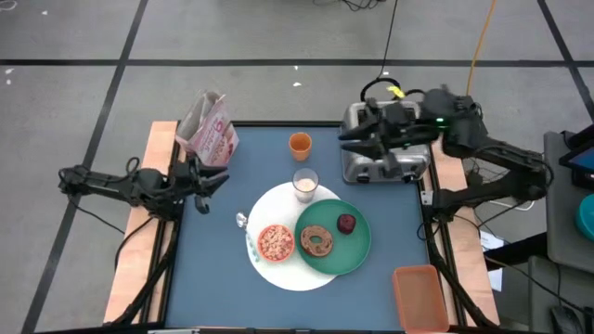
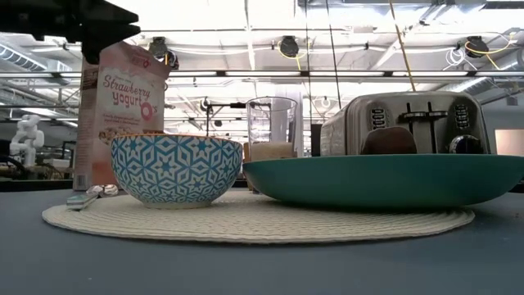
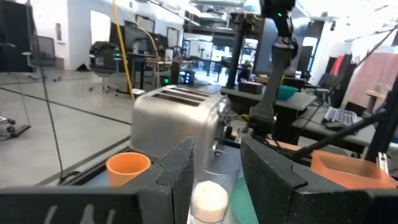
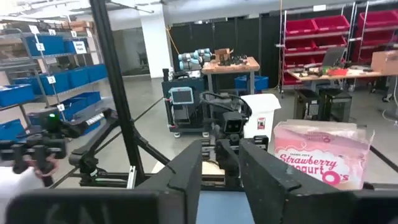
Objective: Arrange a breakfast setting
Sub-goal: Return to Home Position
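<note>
A round white woven plate [image 1: 278, 269] lies at the table's middle. On it stand a green plate [image 1: 357, 250] with a brown bagel [image 1: 318, 241] and a dark red fruit [image 1: 346, 223], and a small bowl [image 1: 276, 242] of cereal, blue-patterned outside [image 2: 176, 168]. A spoon [image 1: 243, 223] lies at its left edge. A milk glass [image 1: 305, 184] stands at its far edge, an orange cup [image 1: 300, 144] farther back. My left gripper [image 1: 215, 181] is open and empty, left of the glass. My right gripper [image 1: 345, 139] is closing and empty above the toaster's left end.
A silver toaster [image 1: 385, 153] stands at the back right under my right arm. A pink cereal box [image 1: 209, 128] stands at the back left, just beyond my left gripper. An orange bin [image 1: 422, 295] sits at the near right corner.
</note>
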Action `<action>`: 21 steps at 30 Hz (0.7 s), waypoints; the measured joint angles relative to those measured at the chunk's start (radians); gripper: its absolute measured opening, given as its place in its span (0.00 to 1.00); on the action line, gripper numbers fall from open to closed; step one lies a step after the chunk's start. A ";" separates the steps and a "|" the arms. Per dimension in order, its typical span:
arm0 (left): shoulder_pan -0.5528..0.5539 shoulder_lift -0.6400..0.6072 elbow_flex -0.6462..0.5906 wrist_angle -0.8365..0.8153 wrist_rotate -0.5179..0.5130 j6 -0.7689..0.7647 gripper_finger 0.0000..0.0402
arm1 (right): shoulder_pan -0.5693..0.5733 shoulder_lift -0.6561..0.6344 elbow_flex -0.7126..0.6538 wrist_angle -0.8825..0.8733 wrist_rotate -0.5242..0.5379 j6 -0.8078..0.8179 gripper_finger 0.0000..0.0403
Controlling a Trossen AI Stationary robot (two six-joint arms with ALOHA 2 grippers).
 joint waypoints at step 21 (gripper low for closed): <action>0.044 -0.299 0.000 -0.457 -0.010 -0.010 0.34 | 0.000 -0.291 0.000 -0.260 0.000 -0.099 0.00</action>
